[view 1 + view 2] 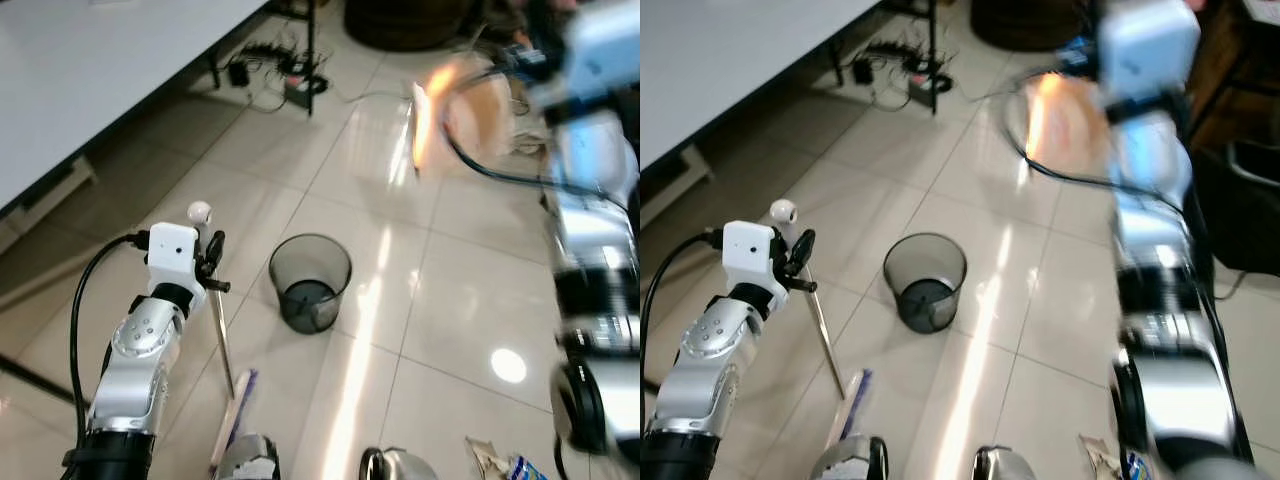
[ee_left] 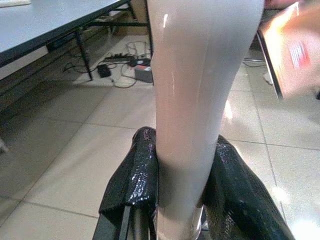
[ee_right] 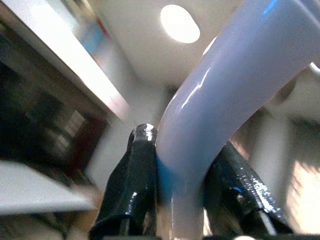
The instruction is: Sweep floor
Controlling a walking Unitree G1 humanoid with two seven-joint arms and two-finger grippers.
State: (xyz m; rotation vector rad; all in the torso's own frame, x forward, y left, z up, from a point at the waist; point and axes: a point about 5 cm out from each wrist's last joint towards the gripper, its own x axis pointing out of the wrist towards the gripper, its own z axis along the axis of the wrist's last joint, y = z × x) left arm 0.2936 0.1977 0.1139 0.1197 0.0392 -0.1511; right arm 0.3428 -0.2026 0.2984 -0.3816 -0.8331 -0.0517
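My left gripper is shut on the thin pale broom handle, just below its white knob. The broom slants down to its purple and white head on the tiles by my feet. A black mesh wastebasket stands upright a little to the right of the broom. My right arm is raised high at the upper right and is blurred. Its gripper is shut on the pale blue curved handle of an orange dustpan held up in the air.
A white table runs along the left, with a power strip and cables under its far end. A black cable hangs from the right arm. Scraps of litter lie at the lower right. A dark round basket stands at the back.
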